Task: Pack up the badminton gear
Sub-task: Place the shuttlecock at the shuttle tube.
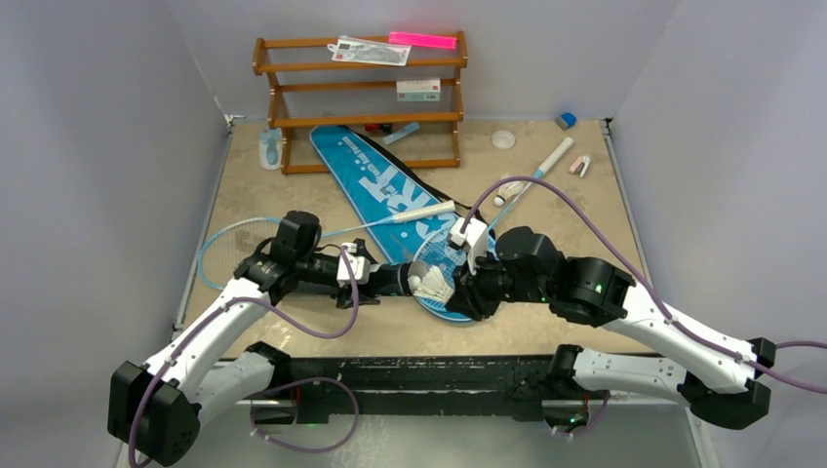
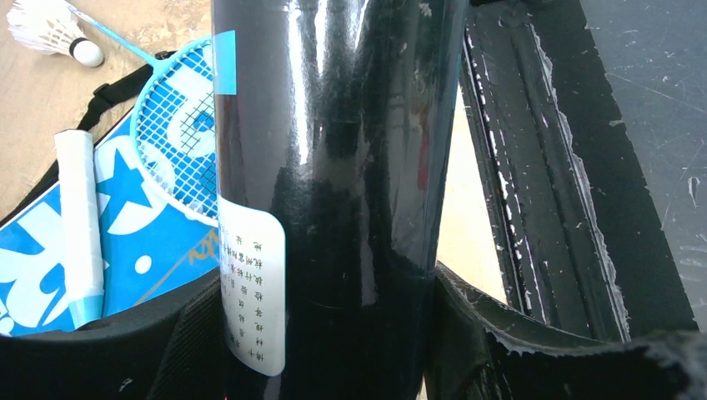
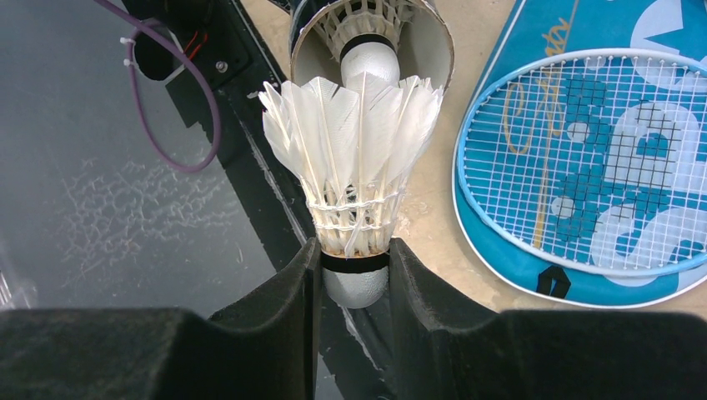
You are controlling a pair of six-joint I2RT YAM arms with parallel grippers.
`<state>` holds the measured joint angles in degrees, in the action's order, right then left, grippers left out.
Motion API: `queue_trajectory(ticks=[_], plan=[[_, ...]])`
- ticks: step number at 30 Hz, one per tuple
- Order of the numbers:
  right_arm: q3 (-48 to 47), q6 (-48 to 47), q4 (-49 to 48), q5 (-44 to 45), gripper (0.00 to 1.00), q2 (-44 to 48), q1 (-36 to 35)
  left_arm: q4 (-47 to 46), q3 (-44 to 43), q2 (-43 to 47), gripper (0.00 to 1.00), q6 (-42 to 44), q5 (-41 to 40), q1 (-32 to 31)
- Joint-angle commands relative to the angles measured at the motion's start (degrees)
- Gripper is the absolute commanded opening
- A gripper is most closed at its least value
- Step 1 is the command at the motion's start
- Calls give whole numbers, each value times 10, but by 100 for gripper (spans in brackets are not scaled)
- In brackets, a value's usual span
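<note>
Near the table's front edge, about the middle, the left gripper [image 1: 371, 279] is clamped round the black tube [image 2: 333, 167], which lies sideways with its mouth facing right. The right gripper [image 3: 354, 287] pinches a shuttlecock [image 3: 354, 142] by the cork, feathers aimed at that mouth, just short of it and roughly on axis I'd say. Right wrist view shows a second shuttlecock [image 3: 367, 58] sitting inside. Left wrist view doesn't, but catches a loose shuttlecock [image 2: 50, 33] beyond the bag [image 2: 158, 250].

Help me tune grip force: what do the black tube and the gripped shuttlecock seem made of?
Black tube: glossy, probably plastic or laminated card; it shows sharp reflections and a stuck-on paper label. Shuttlecock: white feathers, seemingly real, bound with thread; matte white base, cork or foam, with a black band.
</note>
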<state>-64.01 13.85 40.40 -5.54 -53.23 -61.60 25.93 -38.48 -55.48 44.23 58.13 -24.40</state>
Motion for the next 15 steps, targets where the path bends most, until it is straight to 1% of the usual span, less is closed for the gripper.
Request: queue_trajectory(ticks=[1, 15], plan=[[-1, -5, -1, -1, 16, -3, -2, 43, 2, -3, 31, -10, 56, -1], [-1, 1, -2, 18, 15, -6, -2, 53, 2, 6, 31, 15, 79, -4]])
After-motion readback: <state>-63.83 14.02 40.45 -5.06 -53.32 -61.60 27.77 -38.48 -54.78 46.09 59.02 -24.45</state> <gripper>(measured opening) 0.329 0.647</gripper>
